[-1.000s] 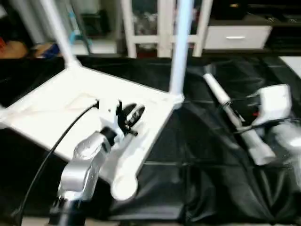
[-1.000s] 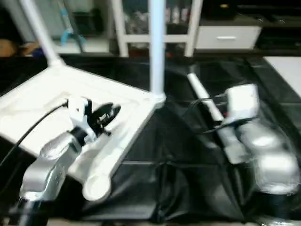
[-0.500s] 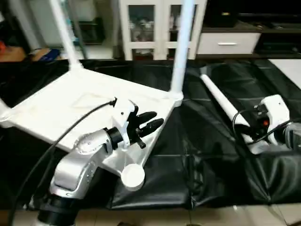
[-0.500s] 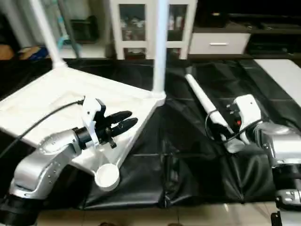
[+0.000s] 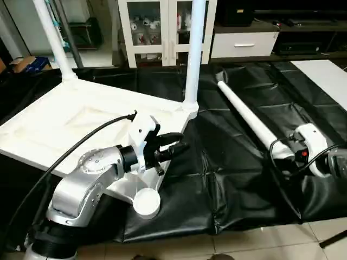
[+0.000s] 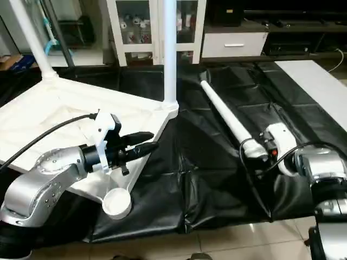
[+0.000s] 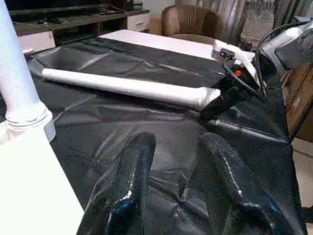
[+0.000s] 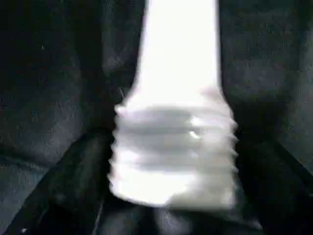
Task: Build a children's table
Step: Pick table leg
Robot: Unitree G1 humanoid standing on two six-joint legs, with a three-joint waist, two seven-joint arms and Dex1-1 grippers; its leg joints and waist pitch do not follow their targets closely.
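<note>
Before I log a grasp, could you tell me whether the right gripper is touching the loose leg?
Cannot tell: in the right wrist view the leg's threaded end sits between the fingers, contact unclear.

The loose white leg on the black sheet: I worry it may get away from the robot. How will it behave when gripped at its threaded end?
The loose leg is a smooth round tube lying flat, so it probably rolls if nudged. It looks stiff and likely light. Held by the right gripper at one end, its long far end may sag or swing.
</note>
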